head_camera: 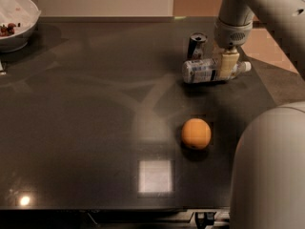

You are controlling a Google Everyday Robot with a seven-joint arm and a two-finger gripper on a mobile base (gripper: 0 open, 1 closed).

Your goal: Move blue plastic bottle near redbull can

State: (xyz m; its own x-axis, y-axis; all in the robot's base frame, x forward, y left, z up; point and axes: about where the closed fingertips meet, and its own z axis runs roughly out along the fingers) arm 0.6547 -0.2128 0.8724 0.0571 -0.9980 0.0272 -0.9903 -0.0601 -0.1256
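The blue plastic bottle (205, 70) lies on its side on the dark table, white cap pointing right. My gripper (228, 67) comes down from above and is opening around the blue plastic bottle near its cap end. The redbull can (196, 45) stands upright just behind the bottle, a small gap apart from it. My arm reaches in from the upper right.
An orange (196, 133) sits on the dark table (86, 128) in front of the bottle. A white bowl (16, 20) with some food stands at the far left corner. The robot's pale body (267, 175) fills the lower right.
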